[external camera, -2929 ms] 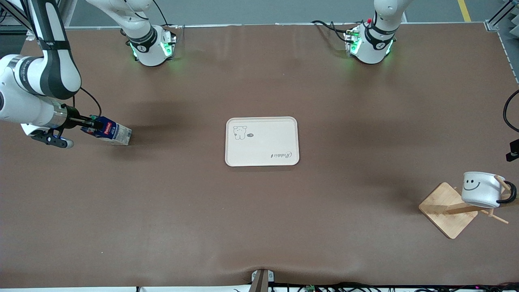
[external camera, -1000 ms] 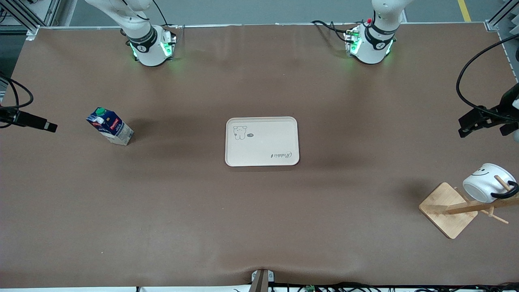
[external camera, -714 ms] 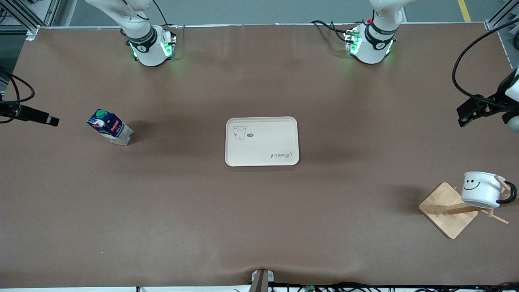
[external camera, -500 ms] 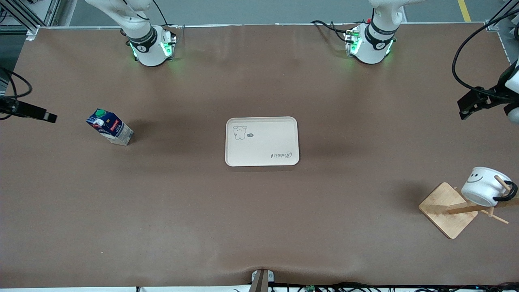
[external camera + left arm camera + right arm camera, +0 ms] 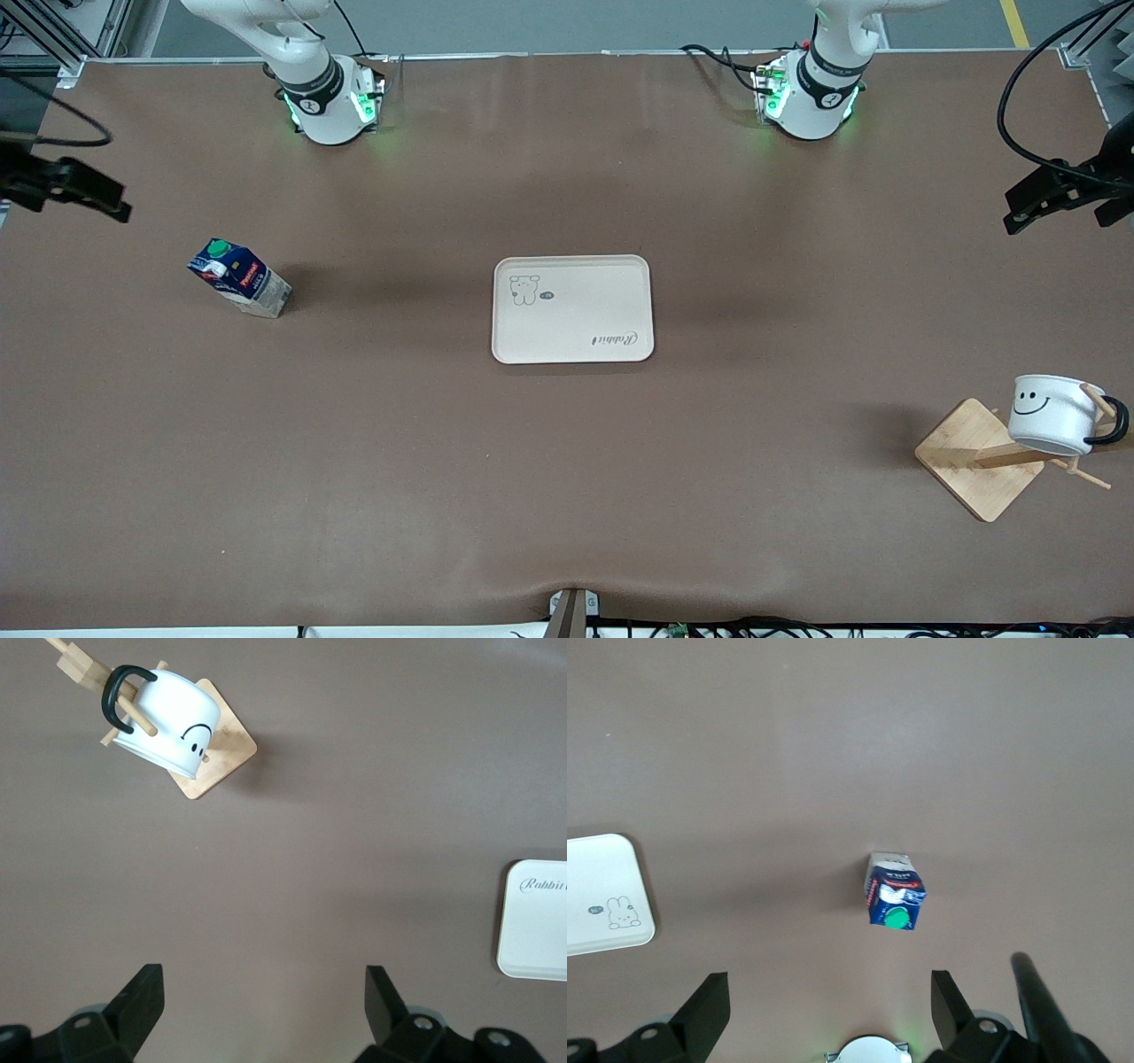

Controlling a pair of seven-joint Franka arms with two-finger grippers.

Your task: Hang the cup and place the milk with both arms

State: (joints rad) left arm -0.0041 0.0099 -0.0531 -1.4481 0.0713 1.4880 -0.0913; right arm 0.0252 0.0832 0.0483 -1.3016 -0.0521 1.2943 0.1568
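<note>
Both jobs apparently done. Cup hung by its black handle on a peg of the wooden rack at the left arm's end of the table; milk upright on bare tabletop at the right arm's end, well apart from the tray. Left gripper and right gripper both spread wide, empty, high over the table ends, presumably to clear things.
</note>
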